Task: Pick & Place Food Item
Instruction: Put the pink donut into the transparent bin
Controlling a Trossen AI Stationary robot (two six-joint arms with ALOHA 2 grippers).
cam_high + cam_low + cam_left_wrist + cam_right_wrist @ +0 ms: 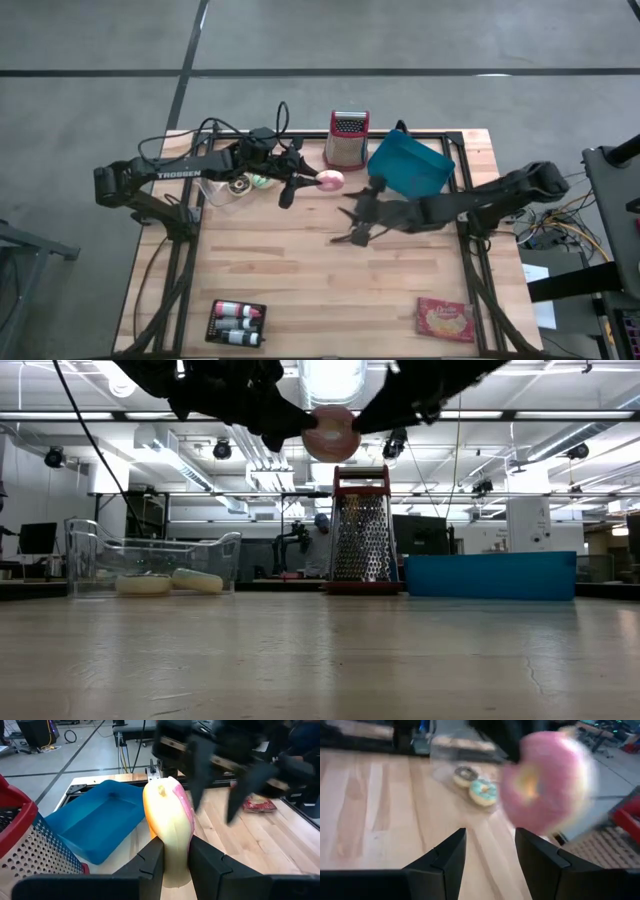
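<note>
A pink-iced donut [331, 180] hangs high over the table's far middle, with my left gripper [308, 181] shut on it. In the low view the donut [330, 432] floats above the grater. My right gripper [352, 217] stands open just right of and nearer than the donut, with nothing between its fingers. In the right wrist view the donut [547, 785] shows ahead of that open gripper [490, 850]. A blue tray [410, 166] rests flat on the table at the far right. My left gripper pinches the donut between its two fingers [150, 857], one on the pale underside and one on the pink-iced face, at the rim part nearest the wrist [172, 851]. The fingers come roughly level from the table's left. The donut stands on edge, lifted clear.
A metal grater [347, 138] with red trim stands at the far edge beside the tray. A clear container [232, 190] with other donuts sits under the left arm. A pack of small bottles [238, 322] and a snack packet [445, 319] lie near the front edge.
</note>
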